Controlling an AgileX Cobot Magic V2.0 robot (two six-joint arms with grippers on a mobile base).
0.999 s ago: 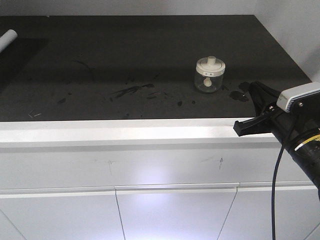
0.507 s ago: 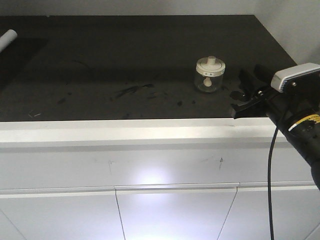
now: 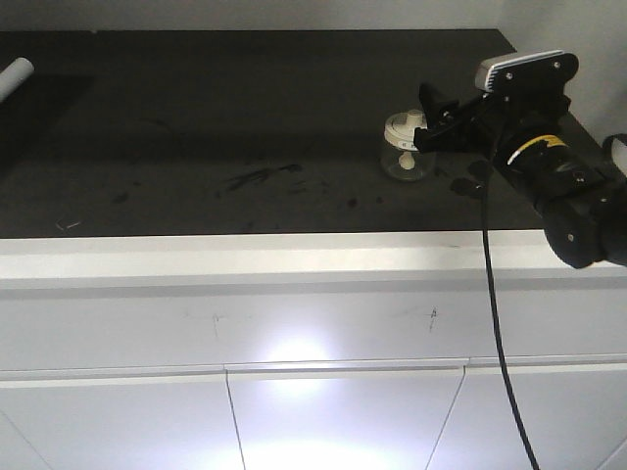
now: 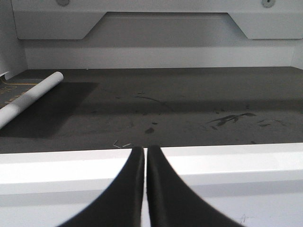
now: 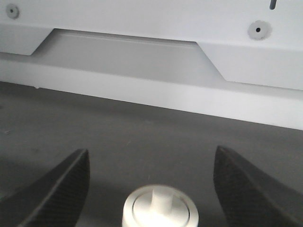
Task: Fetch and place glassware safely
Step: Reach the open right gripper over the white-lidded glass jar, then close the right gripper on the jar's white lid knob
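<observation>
Front view: a dark, smeared worktop carries the upright jar. I hold the right gripper just beside it at lid height. Left wrist view: the left gripper, clenched on nothing, idles, jar out of sight. Right wrist view: spread jaws flank the lid without touching, apparently for a straddling grasp. The lid's small marks are unreadable.

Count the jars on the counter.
1. The jar stands right of centre on the dark counter, framed by the open jaws of the right gripper. None appears hidden.
</observation>
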